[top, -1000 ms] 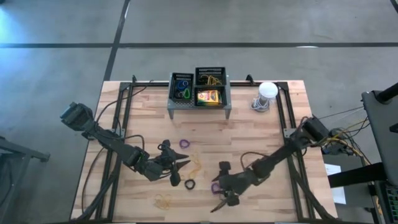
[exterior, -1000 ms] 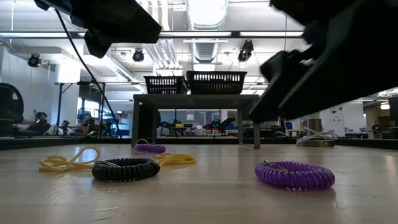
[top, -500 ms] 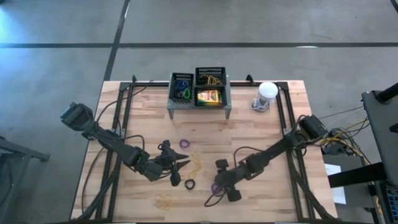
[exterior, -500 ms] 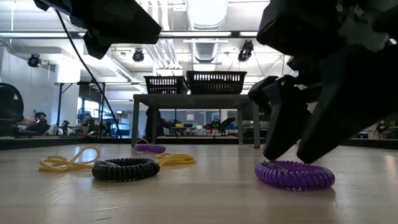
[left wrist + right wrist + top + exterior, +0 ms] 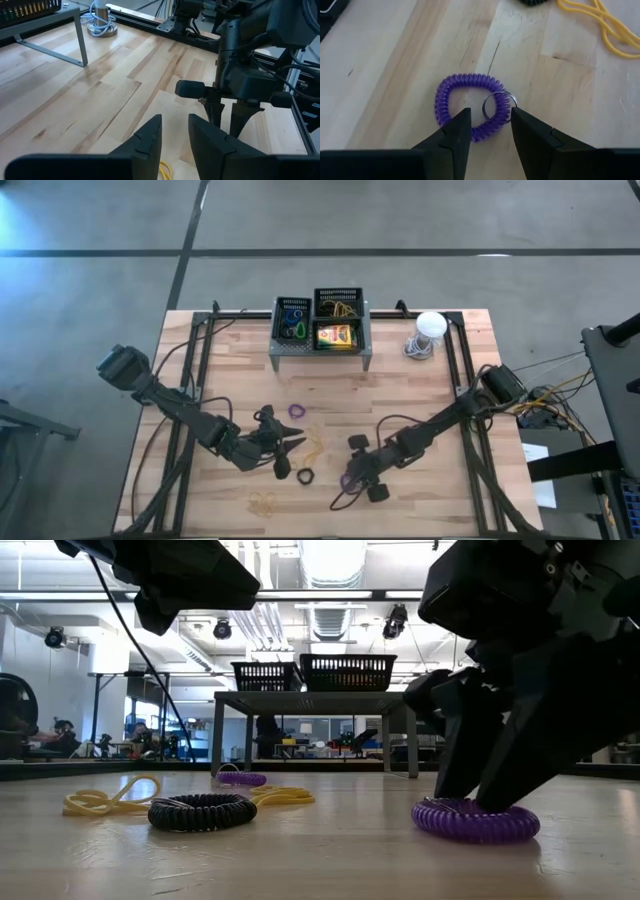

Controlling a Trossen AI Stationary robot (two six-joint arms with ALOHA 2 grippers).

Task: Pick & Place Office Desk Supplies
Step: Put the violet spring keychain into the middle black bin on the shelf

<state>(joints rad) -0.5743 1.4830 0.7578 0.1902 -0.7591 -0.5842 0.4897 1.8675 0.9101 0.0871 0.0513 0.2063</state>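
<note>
Right gripper (image 5: 487, 131) is down on the table (image 5: 420, 400) near the front, fingers apart, straddling one side of a purple coil band (image 5: 465, 107). The band's little metal ring (image 5: 496, 106) sits right in the gap between the fingers. They're around it but I can't say they're actually pinching it. The band is flat on the wood in the low view.

Left gripper (image 5: 175, 142) hovers a bit to the left, fingers only slightly apart, holding nothing. Just by it there's a black coil band (image 5: 202, 811), some yellow rubber bands (image 5: 105, 798), and a second purple band (image 5: 296, 411) further back.

At the back of the table is the mesh rack (image 5: 320, 335) with black baskets. One has blue and green bands (image 5: 292, 330), one has tan rubber bands (image 5: 340, 308), and there's a yellow-and-green crayon box (image 5: 337, 336) in front of those. It has printing on it, but it's too small to read. A white-domed thing (image 5: 430, 327) stands to the right of the rack.
</note>
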